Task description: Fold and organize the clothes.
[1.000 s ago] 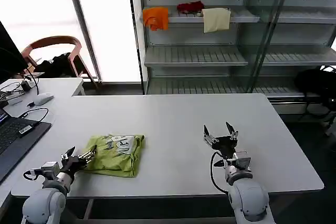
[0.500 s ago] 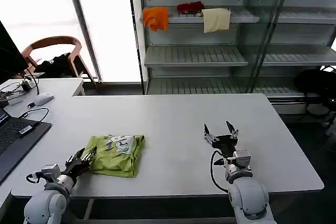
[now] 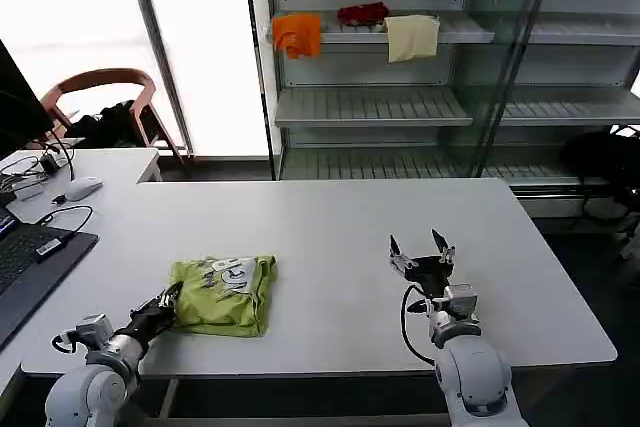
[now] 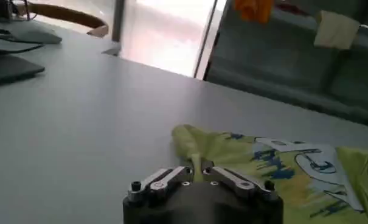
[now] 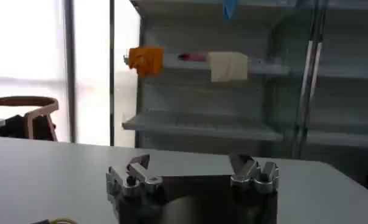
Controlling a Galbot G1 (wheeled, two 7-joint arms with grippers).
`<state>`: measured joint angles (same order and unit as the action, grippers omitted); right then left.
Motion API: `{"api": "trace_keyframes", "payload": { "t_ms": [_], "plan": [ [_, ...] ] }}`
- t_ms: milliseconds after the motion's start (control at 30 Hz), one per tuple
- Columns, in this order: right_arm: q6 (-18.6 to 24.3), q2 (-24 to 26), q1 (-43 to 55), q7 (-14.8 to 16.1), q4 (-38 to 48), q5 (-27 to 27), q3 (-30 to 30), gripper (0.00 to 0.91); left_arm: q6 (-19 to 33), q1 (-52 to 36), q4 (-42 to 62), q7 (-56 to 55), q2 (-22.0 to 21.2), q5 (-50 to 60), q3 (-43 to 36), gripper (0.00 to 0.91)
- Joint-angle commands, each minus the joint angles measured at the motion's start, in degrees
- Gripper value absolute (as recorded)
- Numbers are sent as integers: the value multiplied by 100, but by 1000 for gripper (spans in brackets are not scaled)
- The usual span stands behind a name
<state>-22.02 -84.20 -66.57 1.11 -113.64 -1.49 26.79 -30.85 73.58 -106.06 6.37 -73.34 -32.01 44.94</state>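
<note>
The lime yellow-green T-shirt [image 3: 222,294] lies folded into a small square on the white table [image 3: 330,227], printed side up. My left gripper [image 3: 166,304] sits low at the shirt's near-left edge, shut on a pinch of the fabric. In the left wrist view the T-shirt [image 4: 275,164] stretches away from the left gripper [image 4: 196,171], and a ridge of green cloth runs in between the closed jaws. My right gripper [image 3: 421,250] stands open over bare table to the right, well apart from the shirt. In the right wrist view the right gripper [image 5: 193,164] holds nothing.
A laptop [image 3: 22,269], cables and a mouse [image 3: 82,187] occupy the table's left end. Behind the table stands a shelf unit with an orange cloth [image 3: 297,34] and a cream cloth [image 3: 412,37]. A chair [image 3: 100,97] is at the back left.
My left gripper's fingers, spread at the shirt's edge a second ago, have closed on the fabric and the arm has sunk slightly. The right arm has not moved.
</note>
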Motion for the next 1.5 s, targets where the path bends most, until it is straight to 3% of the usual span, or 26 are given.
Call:
{"api": "trace_keyframes", "payload": {
  "t_ms": [33,333,567,833,967,1133,1333,1500],
  "plan": [
    [-1,6,-5,-5,-17,-6,7,907,715,47,-255,212,38,1020,141,0],
    [21,-14,-16,-19,0,-12,-11,907,1080,-69,-363,752,434,2288,920,0],
    [43,20,-25,-20,-27,-65,16,907,1235,-301,32,974,1268,3310,1289,0],
    [92,41,-73,-32,-26,-132,74,907,1169,-666,-104,1157,2100,4164,1176,0],
    [147,73,-128,-33,4,-179,132,907,1210,-624,-451,1224,2182,4975,1026,10],
    [229,140,-197,-32,75,-272,275,907,1282,-160,-1314,1320,1715,6113,470,10],
    [295,224,-305,-59,179,-374,438,907,1808,294,-925,1085,-26,7935,-1333,20],
    [303,238,-346,-91,169,-376,493,907,1595,91,-859,973,-301,8167,-2111,20]
  ]
}}
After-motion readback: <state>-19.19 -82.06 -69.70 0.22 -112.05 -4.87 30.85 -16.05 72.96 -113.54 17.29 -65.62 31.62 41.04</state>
